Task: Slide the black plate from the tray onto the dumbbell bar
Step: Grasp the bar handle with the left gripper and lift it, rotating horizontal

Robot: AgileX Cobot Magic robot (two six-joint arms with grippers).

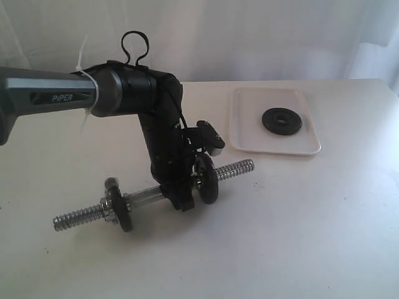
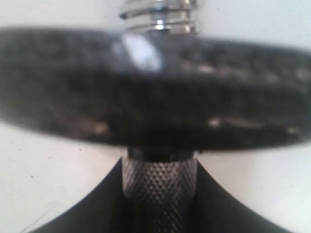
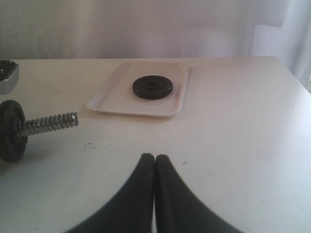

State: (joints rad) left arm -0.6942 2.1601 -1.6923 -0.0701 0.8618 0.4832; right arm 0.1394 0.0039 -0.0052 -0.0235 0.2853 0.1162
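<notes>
Plate (image 1: 282,121) in tray (image 1: 246,136) looked heavy, rigid, best pinched across rim; right gripper (image 3: 154,162) sat clenched empty, left gripper (image 1: 184,196) straddled bar (image 1: 234,169), clamped on it.

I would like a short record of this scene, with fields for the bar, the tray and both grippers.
bar: on the table, carries two upright plates
tray: one black plate lying flat inside
left gripper: closed around the bar's knurled middle
right gripper: shut, empty, over the table
</notes>
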